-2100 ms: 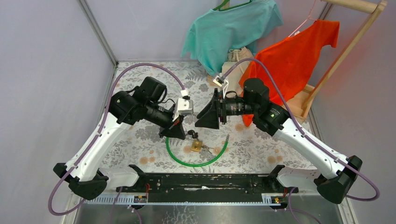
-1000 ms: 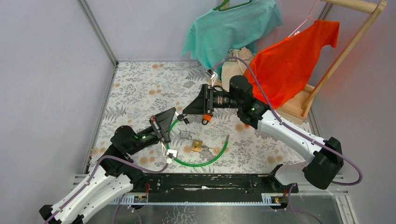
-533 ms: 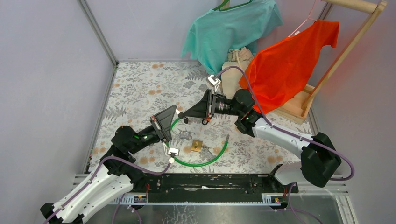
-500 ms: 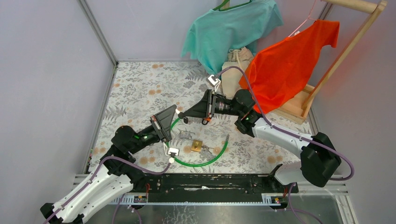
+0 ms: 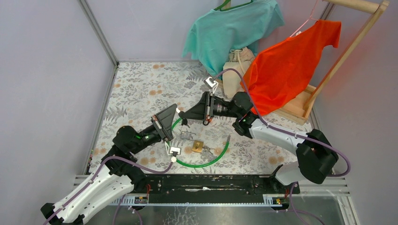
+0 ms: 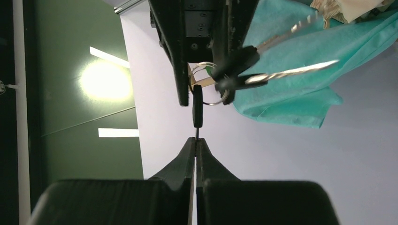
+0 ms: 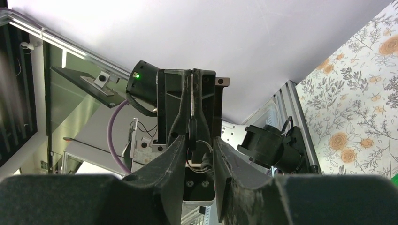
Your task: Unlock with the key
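My right gripper (image 7: 199, 140) has come in from 3 o'clock, jaws narrowing yet apart around the black-headed metal key (image 6: 197, 107) my left gripper (image 6: 195, 142) pinches: handover pending. The brass padlock (image 5: 197, 146) lies at 6 o'clock.

My left gripper (image 6: 195, 139) is matt black plastic, faintly grainy. The key (image 6: 197, 107) it pinches has a smooth black plastic head, and the spare keys (image 6: 291, 72) have bright, polished metal blades. The padlock (image 5: 197, 146) looks like shiny brass. The cable (image 5: 206, 164) has a smooth green plastic coating. The tablecloth (image 5: 141, 84) is matt printed fabric, the shirts (image 5: 230, 28) soft cloth, the rack (image 5: 356, 5) bare wood.
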`<state>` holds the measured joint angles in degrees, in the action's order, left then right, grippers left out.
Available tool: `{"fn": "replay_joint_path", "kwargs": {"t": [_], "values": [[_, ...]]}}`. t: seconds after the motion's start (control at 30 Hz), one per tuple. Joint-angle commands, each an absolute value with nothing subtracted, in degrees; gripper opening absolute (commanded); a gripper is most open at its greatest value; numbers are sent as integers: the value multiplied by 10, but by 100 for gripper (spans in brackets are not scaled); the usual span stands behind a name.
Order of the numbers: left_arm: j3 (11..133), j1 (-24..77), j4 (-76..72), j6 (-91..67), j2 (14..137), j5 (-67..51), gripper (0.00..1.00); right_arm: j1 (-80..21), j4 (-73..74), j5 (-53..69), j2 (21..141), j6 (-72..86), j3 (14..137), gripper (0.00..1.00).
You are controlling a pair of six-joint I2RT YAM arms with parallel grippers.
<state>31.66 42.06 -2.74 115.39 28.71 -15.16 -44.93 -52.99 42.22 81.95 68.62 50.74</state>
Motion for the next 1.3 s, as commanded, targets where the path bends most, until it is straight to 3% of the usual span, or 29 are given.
{"fn": "replay_joint_path", "kwargs": {"t": [0.0,0.1,0.27,0.53,0.6,0.7,0.87,1.0,1.13,1.27], "values": [[314,424,-70,1164,287,-134,0,-461,-548,413,826,676,541,32],[315,424,-69,1165,288,-129,0,-464,-550,412,829,677,546,29],[313,424,-69,1167,288,-123,0,-465,-549,397,825,683,542,0],[287,424,-116,1185,285,-122,0,-455,-570,386,819,721,522,0],[280,424,-129,1184,284,-119,11,-445,-587,386,813,729,510,0],[285,424,-118,1148,280,-105,54,-418,-542,412,790,696,507,0],[379,425,58,962,294,-45,99,-407,-208,446,726,459,573,0],[496,424,213,725,356,-27,100,-407,-18,458,698,301,612,0],[617,424,397,586,434,-109,100,-407,84,489,696,219,640,0],[684,424,465,439,499,-158,100,-407,154,493,688,145,660,0]]}}
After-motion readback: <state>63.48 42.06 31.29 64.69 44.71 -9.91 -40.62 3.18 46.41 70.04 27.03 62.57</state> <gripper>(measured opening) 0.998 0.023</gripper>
